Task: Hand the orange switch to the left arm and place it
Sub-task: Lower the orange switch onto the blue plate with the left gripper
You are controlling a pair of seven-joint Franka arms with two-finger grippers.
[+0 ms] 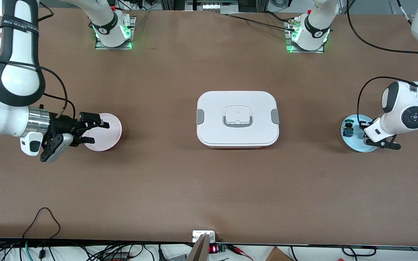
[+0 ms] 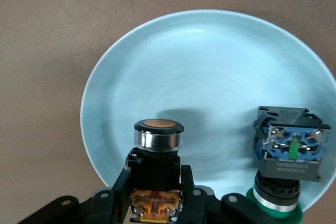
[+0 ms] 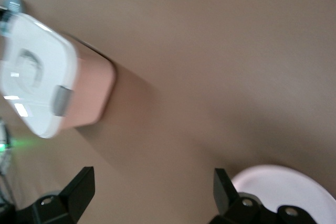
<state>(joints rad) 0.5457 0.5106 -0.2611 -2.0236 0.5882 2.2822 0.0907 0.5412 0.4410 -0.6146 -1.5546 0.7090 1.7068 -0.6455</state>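
Observation:
In the left wrist view my left gripper [image 2: 156, 172] is shut on the orange switch [image 2: 157, 153], one black finger on each side of its black and orange body. It holds the switch at the light blue plate [image 2: 210, 66]. I cannot tell if the switch touches the plate. In the front view my left gripper [image 1: 360, 126] is at that plate [image 1: 354, 143], at the left arm's end of the table; the orange switch is hidden there. The white box [image 1: 237, 119] stands mid-table. My right gripper [image 1: 94, 131] is open and empty over the edge of a pink plate [image 1: 107, 139].
A blue-bodied switch with a green button [image 2: 287, 153] lies on the blue plate beside the orange one, and shows in the front view [image 1: 347, 129]. The right wrist view shows the box [image 3: 42, 77], the pink plate [image 3: 286, 187] and my open right gripper [image 3: 152, 177].

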